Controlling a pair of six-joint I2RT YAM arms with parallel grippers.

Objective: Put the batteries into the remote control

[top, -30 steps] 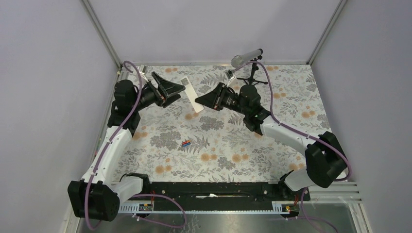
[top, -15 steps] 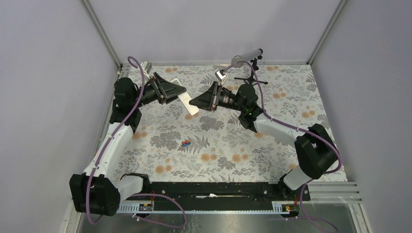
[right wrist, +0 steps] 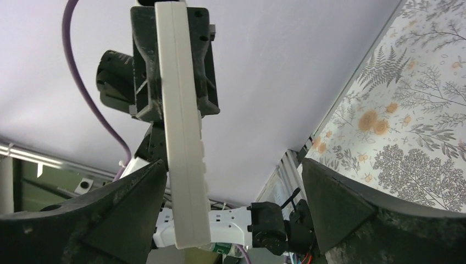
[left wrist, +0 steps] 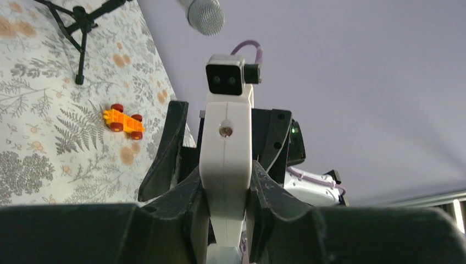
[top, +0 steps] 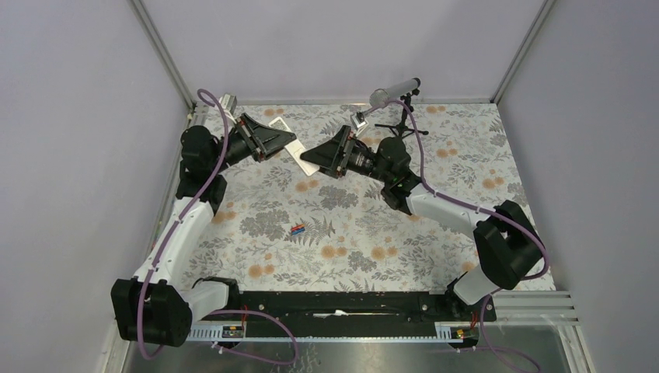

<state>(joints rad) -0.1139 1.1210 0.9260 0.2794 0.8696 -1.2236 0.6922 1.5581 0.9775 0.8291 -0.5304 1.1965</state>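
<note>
Since 1 s ago both arms have swung twd back. Remote control (left wrist: pixel 225 148) is off the bench (top: pixel 435 233), pinched in L pincer (left wrist: pixel 226 192). R pincer (right wrist: pixel 231 187) is spread wide round its other end, no grip. Batteries (top: pixel 297 229) lie mid-bench, well apart. Prob R is now free to fetch them.

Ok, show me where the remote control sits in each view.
Top external: remote control far centre-left, between the left gripper and right gripper.
Left wrist: remote control bottom centre, clamped in the left gripper.
Right wrist: remote control left of centre, edge-on, top to bottom.
Shared landmark: floral tablecloth.
</note>
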